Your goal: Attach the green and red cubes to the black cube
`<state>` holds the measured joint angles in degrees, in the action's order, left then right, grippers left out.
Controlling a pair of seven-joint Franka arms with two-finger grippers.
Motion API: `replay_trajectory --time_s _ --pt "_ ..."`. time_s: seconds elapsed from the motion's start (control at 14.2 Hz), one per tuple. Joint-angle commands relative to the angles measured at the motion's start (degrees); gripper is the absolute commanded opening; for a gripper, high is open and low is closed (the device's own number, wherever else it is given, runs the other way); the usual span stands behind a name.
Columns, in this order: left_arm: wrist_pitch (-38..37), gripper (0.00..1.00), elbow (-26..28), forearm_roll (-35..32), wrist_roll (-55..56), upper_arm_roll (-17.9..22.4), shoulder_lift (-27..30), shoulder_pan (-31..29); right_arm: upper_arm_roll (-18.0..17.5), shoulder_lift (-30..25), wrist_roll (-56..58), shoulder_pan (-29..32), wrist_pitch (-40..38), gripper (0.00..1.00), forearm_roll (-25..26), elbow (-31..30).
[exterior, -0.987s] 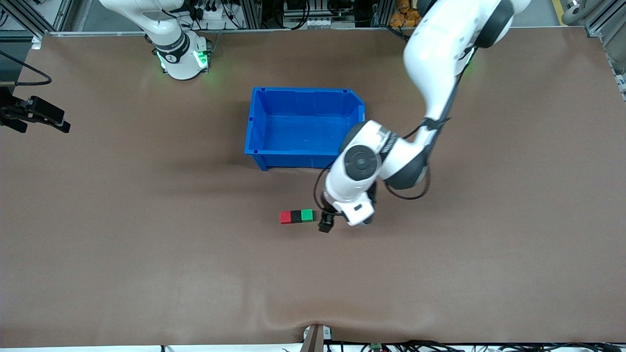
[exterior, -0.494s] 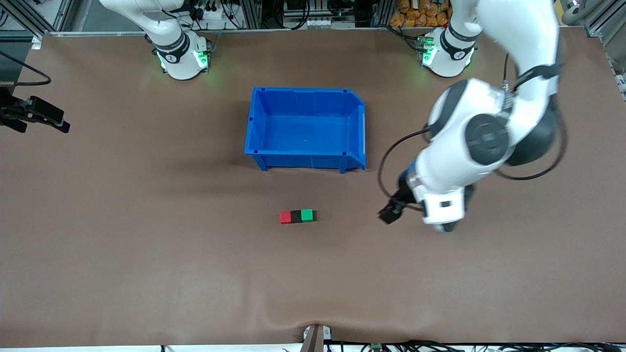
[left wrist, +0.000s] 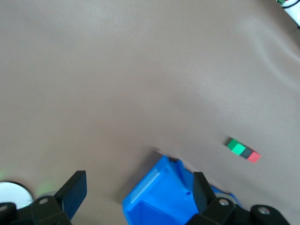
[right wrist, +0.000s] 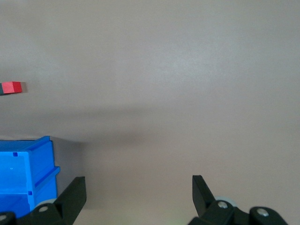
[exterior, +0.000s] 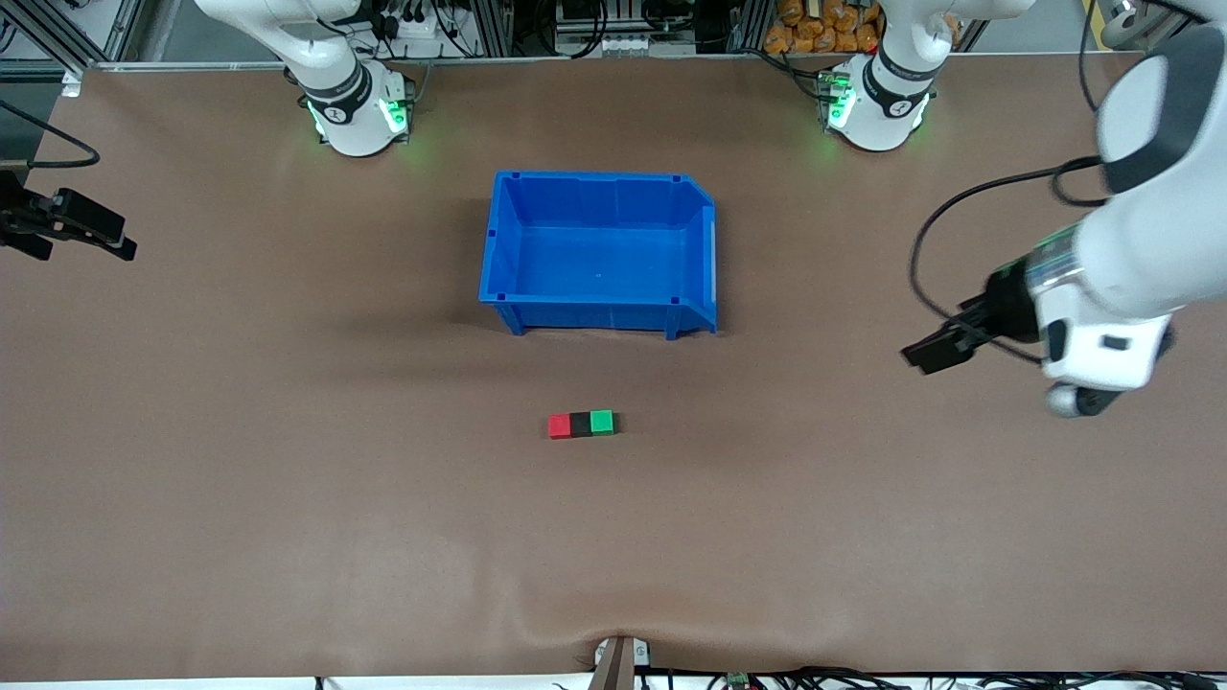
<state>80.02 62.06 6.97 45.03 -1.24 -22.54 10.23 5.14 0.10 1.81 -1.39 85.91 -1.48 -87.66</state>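
The red cube, the black cube and the green cube lie joined in one row on the table, black in the middle, nearer the front camera than the blue bin. The row also shows in the left wrist view: green, black, red. The right wrist view shows the red cube at its edge. My left gripper is open and empty, over bare table toward the left arm's end. My right gripper is open and empty, waiting at the right arm's end.
The blue bin holds nothing; it also shows in the left wrist view and the right wrist view. The brown table mat spreads all round the cube row. A black cable loops off the left wrist.
My left gripper has pulled away from beside the green cube and swung toward the left arm's end of the table. The cube row and the right arm have not moved.
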Motion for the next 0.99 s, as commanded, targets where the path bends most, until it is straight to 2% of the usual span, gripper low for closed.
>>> replay_trajectory --time_s 0.0,0.14,0.42,0.56,0.78,0.92 --pt "-0.84 1.0 3.93 -1.42 -5.55 -0.51 3.89 -1.35 -0.13 -0.36 -0.76 0.24 -0.31 1.0 -0.1 0.04" --pt "0.04 1.0 8.66 -2.39 -10.99 -0.34 7.66 -1.7 -0.13 -0.36 -0.76 0.16 -0.31 1.0 -0.1 0.04" --pt "5.04 1.0 23.15 -5.99 -20.75 -0.34 18.82 -2.93 -0.13 -0.36 -0.85 0.16 -0.31 1.0 -0.1 -0.05" --pt "6.02 1.0 28.52 -6.0 -24.1 -0.34 23.48 -3.55 -0.13 -0.36 -0.85 0.16 -0.31 1.0 -0.1 0.04" --pt "6.28 1.0 34.69 -6.18 -24.38 -0.69 28.5 -3.73 -0.13 -0.36 -0.85 0.16 -0.31 1.0 -0.1 0.04" --pt "6.64 1.0 36.89 -7.22 -24.64 -1.04 30.88 -3.73 -0.13 -0.36 -0.85 0.16 -0.31 1.0 -0.1 0.04"
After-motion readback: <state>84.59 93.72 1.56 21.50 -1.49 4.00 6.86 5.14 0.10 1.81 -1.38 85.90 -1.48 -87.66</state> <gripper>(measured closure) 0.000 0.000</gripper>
